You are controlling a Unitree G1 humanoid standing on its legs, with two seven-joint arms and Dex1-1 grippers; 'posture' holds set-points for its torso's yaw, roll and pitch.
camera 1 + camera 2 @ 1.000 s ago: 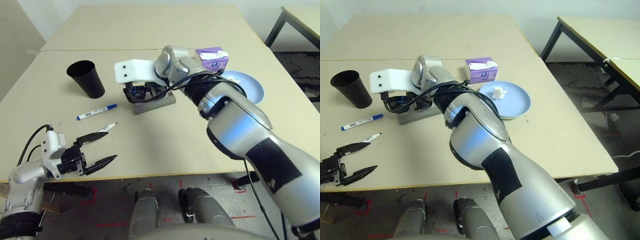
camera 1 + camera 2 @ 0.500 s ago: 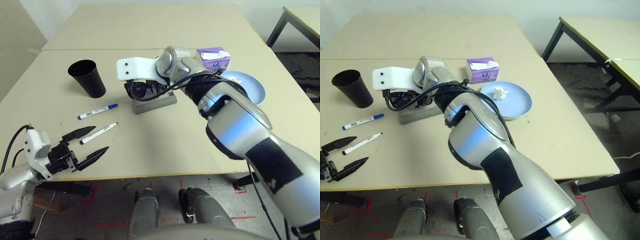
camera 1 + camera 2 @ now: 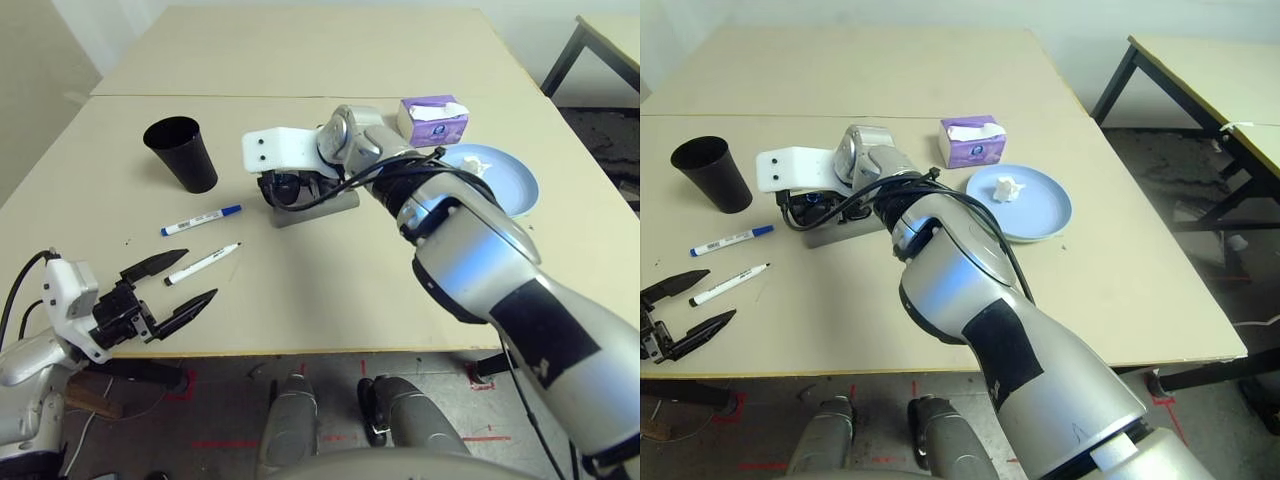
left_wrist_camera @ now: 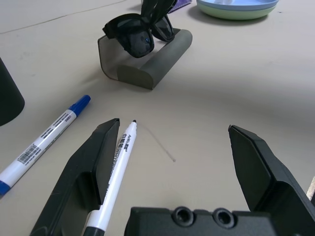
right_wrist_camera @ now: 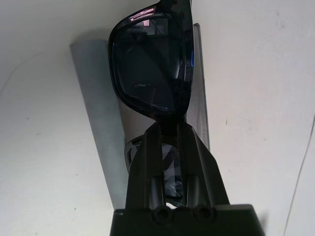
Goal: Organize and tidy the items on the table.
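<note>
Left eye view: the right gripper (image 3: 285,185) was seen closed on the black sunglasses (image 3: 292,187), held just above the open grey glasses case (image 3: 318,204) on the table (image 3: 330,290). The step in hand was judged to be the placing of the sunglasses into the case. The next move was judged to call for a short lowering into the trough before release. The black cup (image 3: 182,154) stood apart, the blue-capped marker (image 3: 201,219) and black-capped marker (image 3: 202,264) lay nearer the edge, and the left gripper (image 3: 170,285) was held wide open and empty near the latter.

Right eye view: a crumpled tissue (image 3: 1006,187) lay on the stacked plates (image 3: 1045,222), beside the purple tissue box (image 3: 972,141). Print on the box could not be read.

Left wrist view: a barcode label was noted on the blue-capped marker; small print on the black-capped one could not be made out.

Right wrist view: narrow fingers (image 5: 150,160) were seen clamped on the sunglasses over the case; no brand was legible.
</note>
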